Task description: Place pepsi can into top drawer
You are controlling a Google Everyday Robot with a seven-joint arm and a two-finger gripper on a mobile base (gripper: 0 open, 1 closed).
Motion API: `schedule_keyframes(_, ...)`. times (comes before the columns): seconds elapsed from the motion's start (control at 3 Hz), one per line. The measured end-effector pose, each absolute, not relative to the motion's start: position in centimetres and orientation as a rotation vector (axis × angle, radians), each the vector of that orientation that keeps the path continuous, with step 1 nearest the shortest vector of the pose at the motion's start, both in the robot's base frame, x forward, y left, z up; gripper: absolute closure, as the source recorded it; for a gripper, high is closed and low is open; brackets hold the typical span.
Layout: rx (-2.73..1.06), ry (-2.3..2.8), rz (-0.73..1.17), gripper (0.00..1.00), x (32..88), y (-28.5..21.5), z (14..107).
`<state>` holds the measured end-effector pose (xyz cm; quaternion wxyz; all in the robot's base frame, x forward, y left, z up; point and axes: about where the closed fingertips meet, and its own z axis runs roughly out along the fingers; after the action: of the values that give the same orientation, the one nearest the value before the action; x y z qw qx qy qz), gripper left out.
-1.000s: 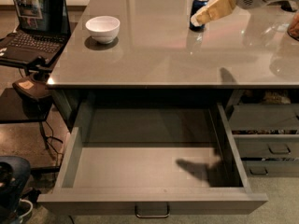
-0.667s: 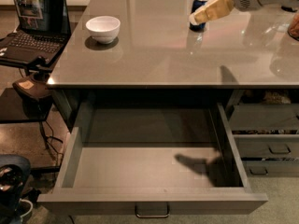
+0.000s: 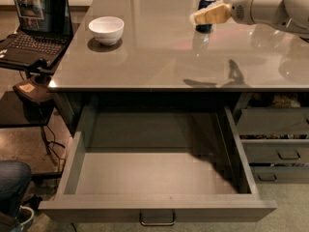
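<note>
Outstretched gripper (image 3: pixel 198 17) at pepsi can (image 3: pixel 207 1)

Blue pepsi can (image 3: pixel 207 1) upright on far countertop (image 3: pixel 159 57), partly behind hand (image 3: pixel 199 17); grey top drawer (image 3: pixel 159 209) wide open

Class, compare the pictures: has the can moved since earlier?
No. The can stands at the same spot on the countertop, right of the bowl; the gripper is in front of it.
</note>
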<state>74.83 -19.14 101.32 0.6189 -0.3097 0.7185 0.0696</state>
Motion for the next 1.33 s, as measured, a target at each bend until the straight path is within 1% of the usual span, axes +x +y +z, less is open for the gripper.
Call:
schedule_keyframes(0.33, -0.717, 1.655, 0.161, 0.0, 74.8, -19.1, 101.3)
schedule_keyframes(0.67, -0.587, 1.639, 0.194, 0.0, 77.1, -20.1, 100.7)
schedule_keyframes(1.0, -0.469, 1.589, 0.144, 0.0, 81.2, -21.3, 98.9)
schedule_keyframes(1.33, -0.409, 1.545, 0.103, 0.0, 81.8, -22.6, 100.2)
